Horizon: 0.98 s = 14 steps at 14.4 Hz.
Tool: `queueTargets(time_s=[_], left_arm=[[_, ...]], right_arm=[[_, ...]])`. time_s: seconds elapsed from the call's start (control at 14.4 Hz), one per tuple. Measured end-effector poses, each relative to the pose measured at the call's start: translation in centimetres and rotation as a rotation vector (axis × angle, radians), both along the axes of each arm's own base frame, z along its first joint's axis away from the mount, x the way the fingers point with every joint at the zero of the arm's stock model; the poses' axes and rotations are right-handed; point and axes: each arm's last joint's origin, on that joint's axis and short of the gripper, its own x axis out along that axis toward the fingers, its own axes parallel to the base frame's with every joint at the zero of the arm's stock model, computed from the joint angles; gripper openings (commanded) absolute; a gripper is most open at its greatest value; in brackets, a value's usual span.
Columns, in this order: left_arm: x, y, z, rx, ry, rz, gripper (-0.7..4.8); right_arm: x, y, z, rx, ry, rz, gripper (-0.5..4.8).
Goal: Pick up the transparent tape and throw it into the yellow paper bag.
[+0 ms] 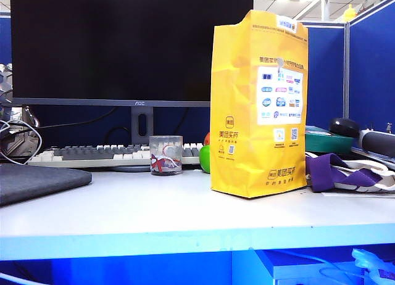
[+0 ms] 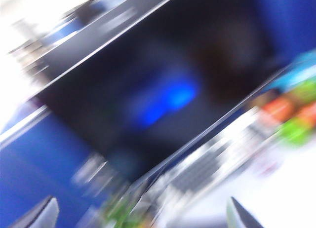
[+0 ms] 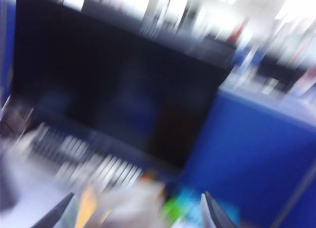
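Observation:
The transparent tape (image 1: pixel 165 155) is a clear roll standing on the white table (image 1: pixel 154 211) in front of the keyboard. To its right stands the yellow paper bag (image 1: pixel 258 106), tall and upright, with a white logo panel on its front. Neither gripper shows in the exterior view. Both wrist views are heavily blurred. My left gripper (image 2: pixel 140 215) is open, with its fingertips (image 2: pixel 45 213) far apart and nothing between them. My right gripper (image 3: pixel 137 213) is also open and empty, facing the monitor and keyboard. I cannot pick out the tape in either wrist view.
A large black monitor (image 1: pixel 129 44) and a keyboard (image 1: pixel 92 154) stand behind the tape. A green ball (image 1: pixel 205 158) sits between tape and bag. A grey pad (image 1: pixel 37 181) lies at the left, a purple-and-white cloth (image 1: pixel 352 173) at the right, with blue partitions (image 1: pixel 370 63) behind.

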Motion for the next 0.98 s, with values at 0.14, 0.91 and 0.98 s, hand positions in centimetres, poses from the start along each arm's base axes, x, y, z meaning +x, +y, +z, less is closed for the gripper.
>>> queueTargets(time_s=[0.14,0.91,0.98], left_arm=[[-5.8,1.5,-0.8,-0.005,-0.021,0.093,4.79],[-3.1,1.1,-22.8,-0.287,0.228,0.138,4.79],[-1.3,0.6,-24.4,-0.392,0.203,0.062,4.79]], right_arm=[[-4.5,-3.4,0.6,0.076,-0.107,-0.045,3.30],[-1.2,-0.1,-20.5,0.397,0.145,0.281,3.28],[0.0,0.8,-23.3,0.367,0.218,0.251,3.28]])
